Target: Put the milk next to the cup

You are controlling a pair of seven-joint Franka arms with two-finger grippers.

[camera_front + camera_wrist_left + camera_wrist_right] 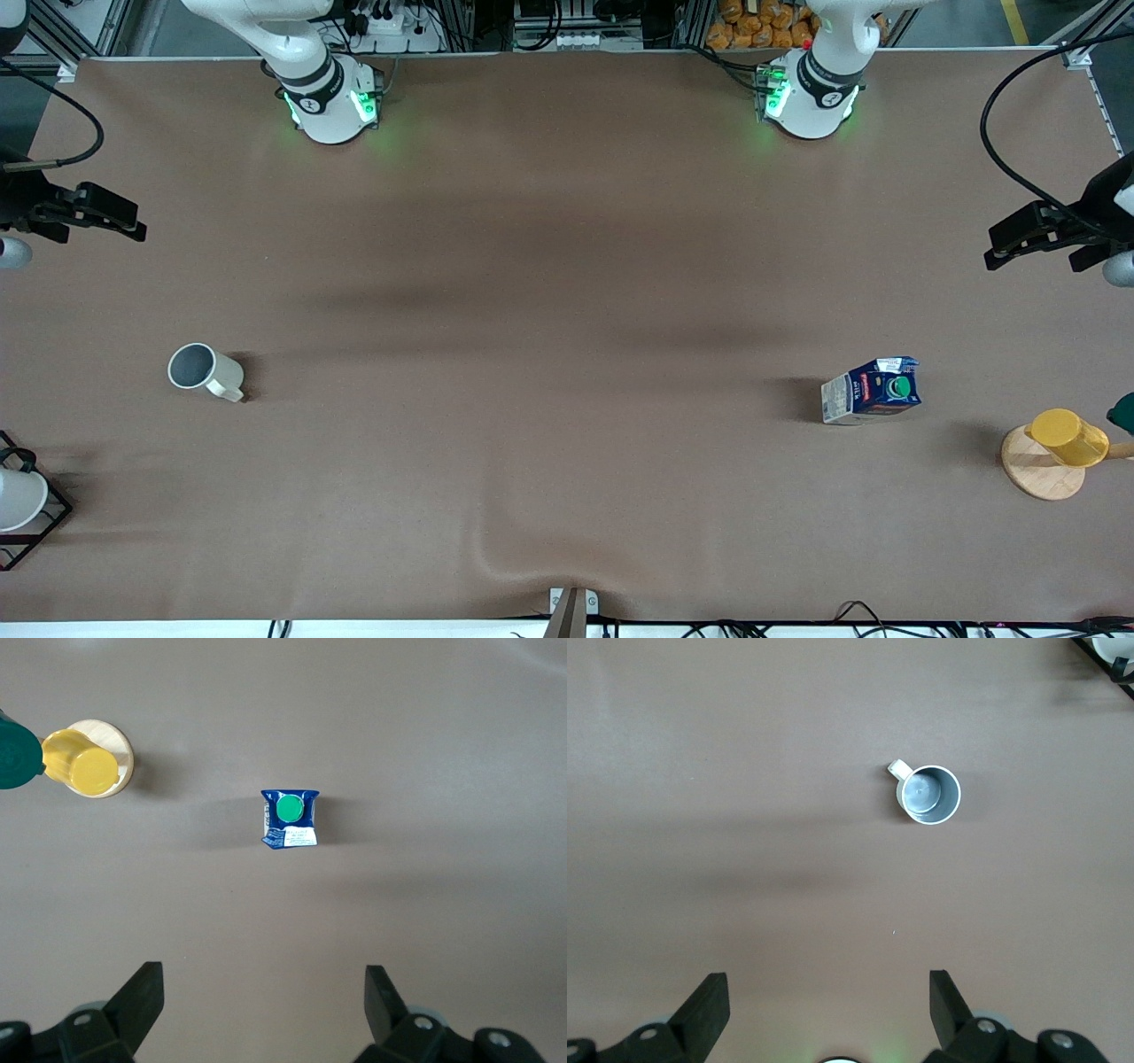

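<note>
The milk (873, 391) is a dark blue and white carton with a green cap, standing upright on the brown table toward the left arm's end; the left wrist view shows the milk (291, 819) from above. The cup (205, 372), a cream-white mug with a grey inside and a side handle, stands toward the right arm's end, and the cup (928, 795) also shows in the right wrist view. My left gripper (990, 248) (263, 992) hangs open and empty high over its end of the table. My right gripper (139, 223) (828, 997) hangs open and empty over the other end.
A yellow cup on a wooden disc (1059, 447) (84, 769) stands beside the milk at the left arm's end, with a dark green object (1123, 412) at the edge. A white cup in a black wire rack (22, 501) sits at the right arm's end, nearer the camera than the mug.
</note>
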